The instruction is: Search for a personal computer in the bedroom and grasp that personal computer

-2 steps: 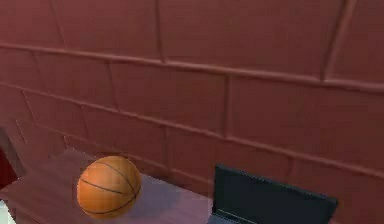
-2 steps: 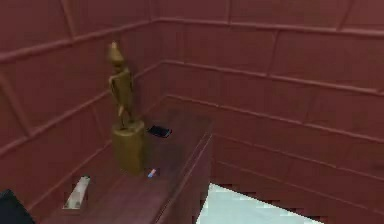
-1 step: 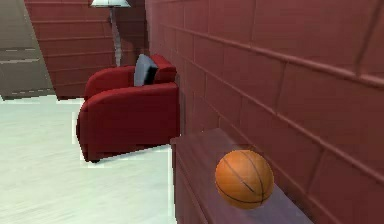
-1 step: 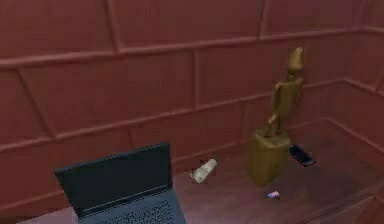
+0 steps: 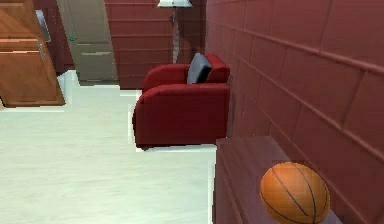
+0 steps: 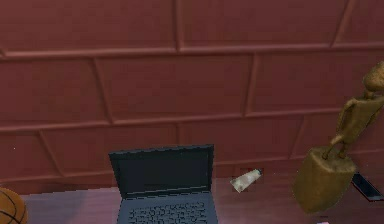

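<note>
One laptop sits lid-up on the wooden top, between a basketball and a golden statue. You cannot tell how the jaws stand.

Robot's own body apparently unseen.

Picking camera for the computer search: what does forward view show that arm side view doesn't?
Forward view adds: a red upholstered armchair with a grey cushion, a brown wooden door. Arm side view adds: an open dark grey laptop, a golden statue. Shared: the orange basketball and red panelled wall.
</note>
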You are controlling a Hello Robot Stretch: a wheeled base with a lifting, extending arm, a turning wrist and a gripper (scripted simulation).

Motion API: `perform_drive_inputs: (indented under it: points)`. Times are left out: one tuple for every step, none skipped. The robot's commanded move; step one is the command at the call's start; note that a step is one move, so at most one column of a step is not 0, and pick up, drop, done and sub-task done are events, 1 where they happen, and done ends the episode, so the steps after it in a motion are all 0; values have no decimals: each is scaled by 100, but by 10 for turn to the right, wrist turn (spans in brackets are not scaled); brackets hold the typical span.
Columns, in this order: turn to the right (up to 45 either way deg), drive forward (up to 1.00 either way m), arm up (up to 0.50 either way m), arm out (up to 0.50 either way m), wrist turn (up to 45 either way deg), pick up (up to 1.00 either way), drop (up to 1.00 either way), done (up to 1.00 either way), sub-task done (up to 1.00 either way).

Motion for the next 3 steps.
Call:
perform_drive_inputs:
  points:
    - [0,0,50,0,0,0,0,0,0]
    - [0,0,28,0,0,0,0,0,0]
    - [0,0,0,0,450,0,0,0,0]
